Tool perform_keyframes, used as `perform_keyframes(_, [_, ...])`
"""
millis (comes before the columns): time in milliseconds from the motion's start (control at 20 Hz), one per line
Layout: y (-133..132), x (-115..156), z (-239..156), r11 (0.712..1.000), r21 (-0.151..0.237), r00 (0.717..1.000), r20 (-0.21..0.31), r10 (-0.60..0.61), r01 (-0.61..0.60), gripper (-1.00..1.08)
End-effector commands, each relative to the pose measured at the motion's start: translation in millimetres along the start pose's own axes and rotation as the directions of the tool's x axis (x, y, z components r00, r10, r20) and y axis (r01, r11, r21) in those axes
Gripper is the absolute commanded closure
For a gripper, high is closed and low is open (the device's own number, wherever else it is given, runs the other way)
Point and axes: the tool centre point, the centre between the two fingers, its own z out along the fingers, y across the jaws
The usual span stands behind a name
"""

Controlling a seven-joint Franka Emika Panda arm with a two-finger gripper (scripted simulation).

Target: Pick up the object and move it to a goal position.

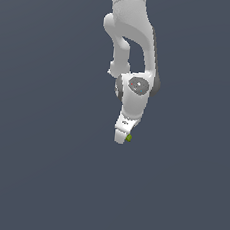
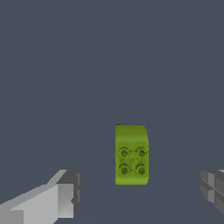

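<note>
Yellow-green studded block (image 2: 131,154) lies on the grey counter (image 2: 65,65), between the spread fingers (image 2: 61,197) of the claw (image 2: 140,197), touching neither. Exterior view, centre frame: block peeks beside claw tip.

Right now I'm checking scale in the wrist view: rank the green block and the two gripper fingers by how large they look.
1. Pale finger
2. Green block, studs showing
3. Dark finger, cropped at the edge

The fingers sit nearer the camera and are cut off, so true sizes are unsure.

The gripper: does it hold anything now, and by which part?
Nothing is held. The gripper is open, its fingers apart from the block between them.
</note>
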Motion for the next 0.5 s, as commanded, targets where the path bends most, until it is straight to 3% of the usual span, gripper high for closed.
perform_keyframes(0, [-0.4,-0.3,5.7,1.0,0.001,1.0,0.0,-0.001,0.001,-0.92])
perform_keyframes(450, [-1.3,-0.1,43.5,1.0,0.001,1.0,0.0,-0.005,0.005,-0.92])
